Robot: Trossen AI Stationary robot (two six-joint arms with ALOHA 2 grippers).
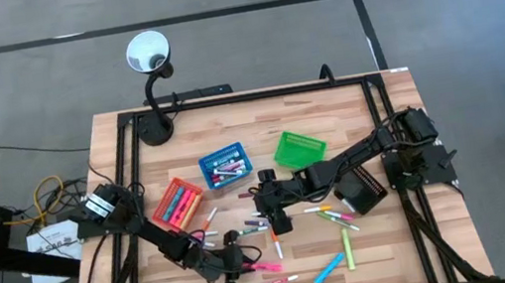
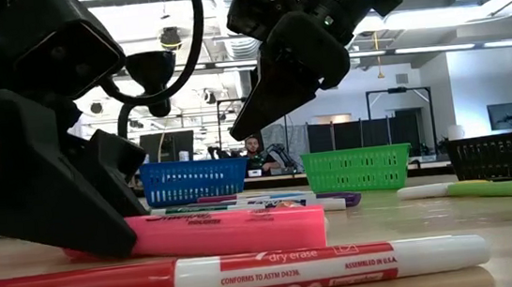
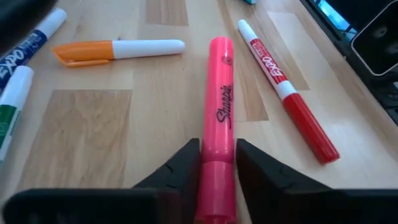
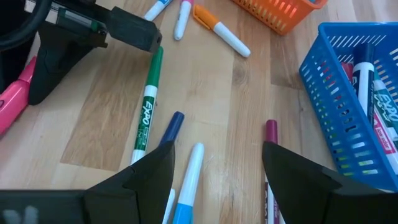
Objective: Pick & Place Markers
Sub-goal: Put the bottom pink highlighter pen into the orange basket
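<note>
On a pale butcher-block table (image 1: 388,242), the left hand (image 3: 217,163) sits low at the near edge, its two dark wedge-shaped fingers (image 3: 177,171) pressed against either side of a smooth pink highlighter (image 3: 218,118) that lies flat on the wood; the grip is closing on the barrel, which has not left the surface; beside it lie a slim red-capped white marker (image 3: 283,87) and an orange-capped white marker (image 3: 118,50), both apart from the fingers. The right hand (image 4: 217,168) hangs above the middle of the table with its matte black fingers spread wide and nothing between them; below it lie a green marker (image 4: 148,109), a dark-blue-capped marker (image 4: 173,126), a light blue one (image 4: 189,180) and a maroon-capped one (image 4: 271,132). A blue mesh basket (image 1: 223,164), rectangular and open-weave, holds several markers; an orange mesh basket (image 1: 177,202) holds pink and orange ones; a green mesh basket (image 1: 298,148) stands tilted beside them; more markers (image 1: 339,249) are scattered loose across the right half of the boards; in the low view, a fat red-and-white dry-erase marker (image 2: 231,276) lies nearest the camera.
</note>
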